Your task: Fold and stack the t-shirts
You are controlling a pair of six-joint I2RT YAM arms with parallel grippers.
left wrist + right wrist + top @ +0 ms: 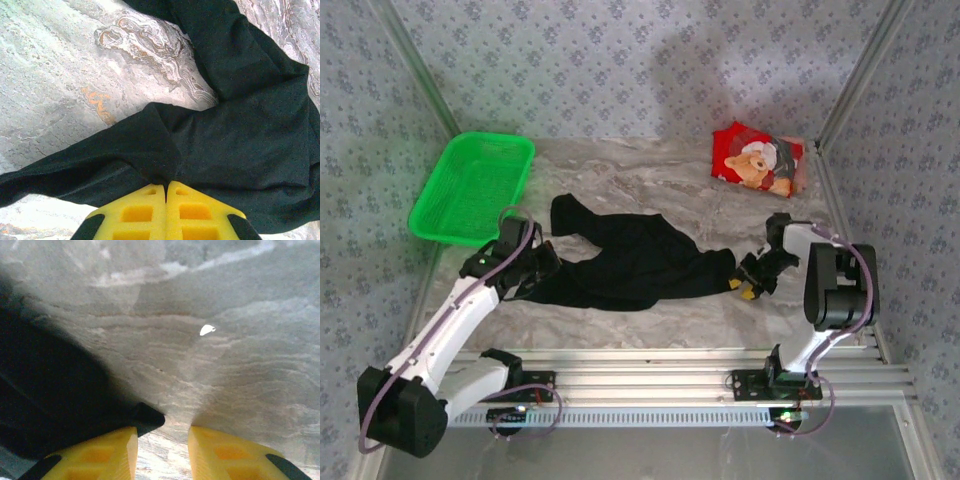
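On table: left tool clamped on black shirt; right tool low, slightly parted, empty.

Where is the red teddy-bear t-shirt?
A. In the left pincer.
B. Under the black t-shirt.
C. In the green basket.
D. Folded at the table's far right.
D: the red teddy-bear t-shirt lies folded at the far right of the table, apart from the black t-shirt and the green basket.
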